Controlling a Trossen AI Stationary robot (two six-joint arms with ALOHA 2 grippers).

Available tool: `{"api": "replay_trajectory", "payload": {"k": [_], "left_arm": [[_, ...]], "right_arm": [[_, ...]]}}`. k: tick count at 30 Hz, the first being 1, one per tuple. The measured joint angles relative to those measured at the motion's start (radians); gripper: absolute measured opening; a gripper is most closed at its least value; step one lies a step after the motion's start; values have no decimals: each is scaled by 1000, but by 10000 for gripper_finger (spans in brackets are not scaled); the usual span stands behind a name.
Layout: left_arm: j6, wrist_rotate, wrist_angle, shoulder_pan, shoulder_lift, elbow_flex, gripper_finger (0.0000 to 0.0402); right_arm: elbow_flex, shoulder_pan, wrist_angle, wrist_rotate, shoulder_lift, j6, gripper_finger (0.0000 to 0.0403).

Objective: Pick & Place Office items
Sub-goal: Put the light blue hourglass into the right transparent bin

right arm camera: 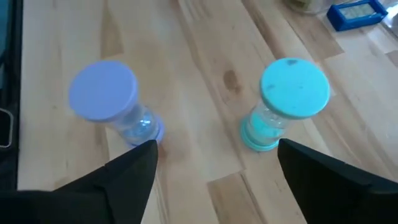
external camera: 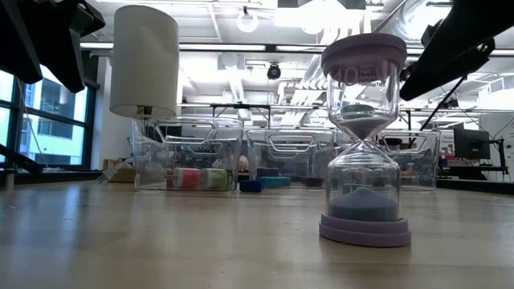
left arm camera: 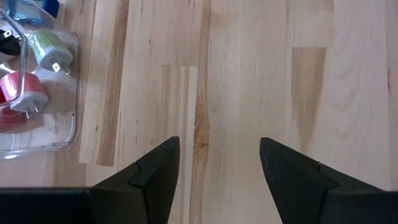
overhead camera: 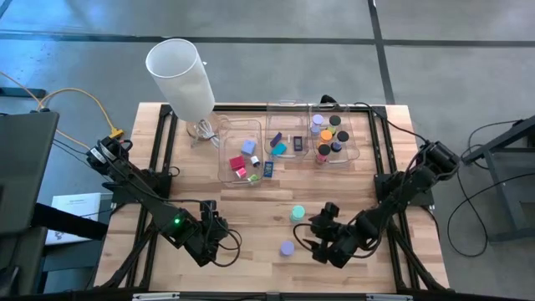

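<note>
- Your right gripper (right arm camera: pixel 214 165) hangs open over the table's (overhead camera: pixel 251 217) front half, gripping nothing.
- The lavender sand timer (right arm camera: pixel 112 102) and teal sand timer (right arm camera: pixel 286 99) stand upright just beyond its fingertips, apart.
- Your left gripper (left arm camera: pixel 217 168) waits open over the front half, left of centre.

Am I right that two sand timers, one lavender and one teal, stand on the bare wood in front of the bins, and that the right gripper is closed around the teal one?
Not quite. The lavender timer and teal timer do stand on the wood in front of the bins, but the right gripper is open and holds nothing; the right wrist view shows both timers clear of its fingers.
</note>
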Motion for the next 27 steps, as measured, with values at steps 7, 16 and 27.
{"api": "replay_trajectory", "payload": {"k": [7,16,27], "left_arm": [[1,0,0,0,0,0,214],[0,0,0,0,0,0,214],[0,-3,0,0,0,0,214]], "right_arm": [[-18,-1,-12,104,0,2,310],[-100,-21,35,136,0,18,309],[-216,-88,302,179,0,-134,309]]}}
